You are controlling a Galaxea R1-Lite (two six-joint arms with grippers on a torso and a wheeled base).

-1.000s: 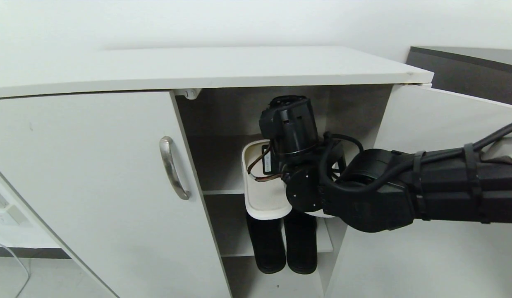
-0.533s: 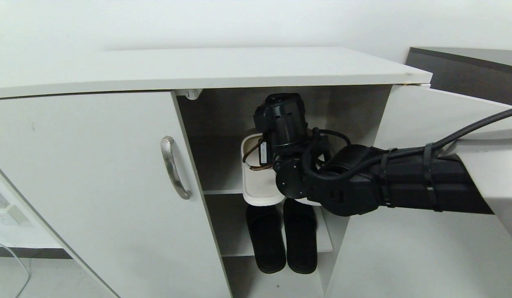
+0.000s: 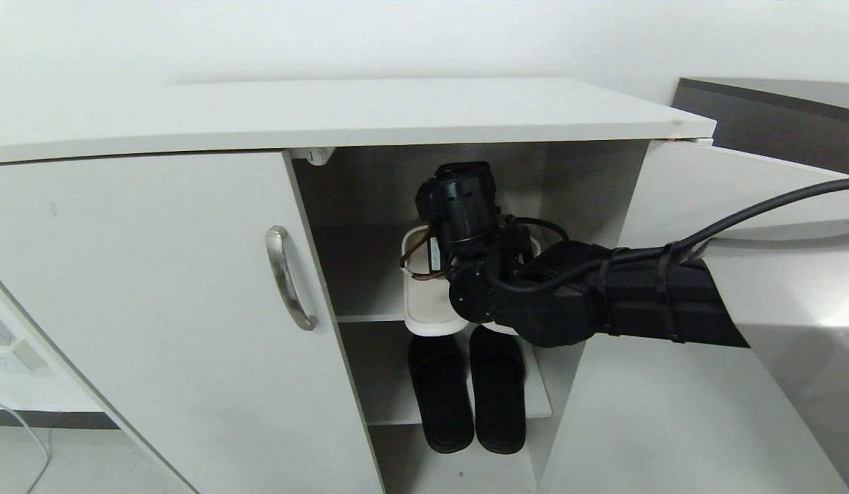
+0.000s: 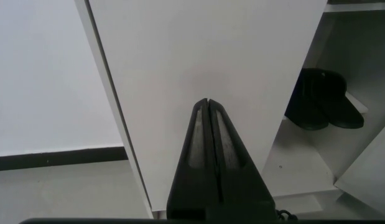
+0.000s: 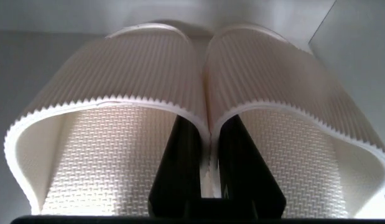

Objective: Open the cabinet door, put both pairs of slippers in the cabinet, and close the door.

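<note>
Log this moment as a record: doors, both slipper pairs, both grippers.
left door: shut
right door: open
black slippers: on the lower shelf, heels overhanging
white slippers: held at the upper shelf; resting or not, cannot tell
right gripper: shut on the white slippers, pinching their inner strap edges
left gripper: shut, empty, facing the left door

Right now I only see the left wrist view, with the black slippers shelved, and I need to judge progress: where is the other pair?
Observer: The white slippers are in the cabinet at the upper shelf, directly above the black slippers, with their heels overhanging its front edge.
Operator: Is the right gripper holding them?
Observer: Yes. The right gripper has one finger inside each slipper, pinching their inner sides together.
</note>
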